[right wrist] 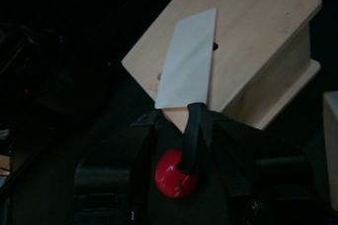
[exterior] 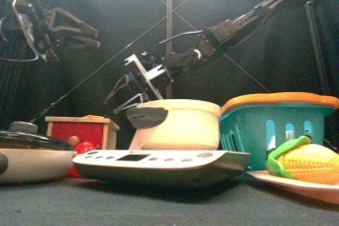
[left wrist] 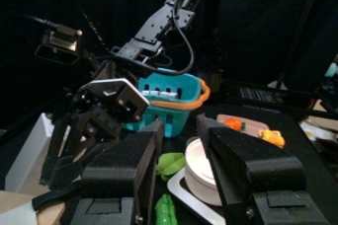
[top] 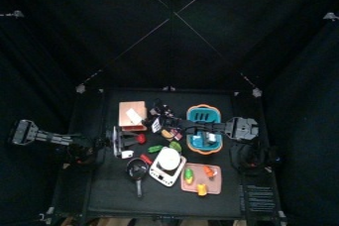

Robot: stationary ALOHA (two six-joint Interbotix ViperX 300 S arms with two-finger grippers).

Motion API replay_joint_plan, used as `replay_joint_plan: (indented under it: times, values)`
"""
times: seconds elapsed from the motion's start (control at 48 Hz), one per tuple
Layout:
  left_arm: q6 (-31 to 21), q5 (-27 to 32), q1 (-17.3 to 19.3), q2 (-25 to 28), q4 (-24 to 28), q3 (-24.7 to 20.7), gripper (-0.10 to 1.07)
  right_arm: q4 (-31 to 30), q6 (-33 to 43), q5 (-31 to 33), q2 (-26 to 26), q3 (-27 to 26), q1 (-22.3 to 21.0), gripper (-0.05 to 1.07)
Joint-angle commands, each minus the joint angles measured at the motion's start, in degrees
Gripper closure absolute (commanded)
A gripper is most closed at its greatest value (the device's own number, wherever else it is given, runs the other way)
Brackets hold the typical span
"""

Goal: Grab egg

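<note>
I cannot make out an egg in any view. My right gripper is open around the dark handle of a toy knife with a white blade, in front of a wooden block. A red thing shows low between its jaws. That gripper hangs over the table's middle in the front view and the top view. My left gripper is open and empty, raised at the left.
A white pot, a teal basket with an orange rim, a kitchen scale, a pan, a red box and toy corn on a plate crowd the table.
</note>
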Motion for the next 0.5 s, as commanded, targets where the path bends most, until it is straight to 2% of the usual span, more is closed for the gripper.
replay_joint_plan:
  times: [0.0, 0.271, 0.479]
  values:
    - [0.0, 1.1, 0.1, 0.1, 0.1, -0.6, 0.23, -0.9, -0.1, 1.1, -5.3, 0.1, 1.4, 0.25]
    - [0.0, 4.0, -0.1, 0.1, 0.3, -1.4, 0.23, -2.7, 0.2, 7.9, -15.5, 7.4, 8.0, 0.25]
    - [0.4, 4.0, 1.4, 0.1, 0.3, -2.8, 0.23, 2.0, 0.3, 10.1, -22.7, 14.2, 15.0, 0.25]
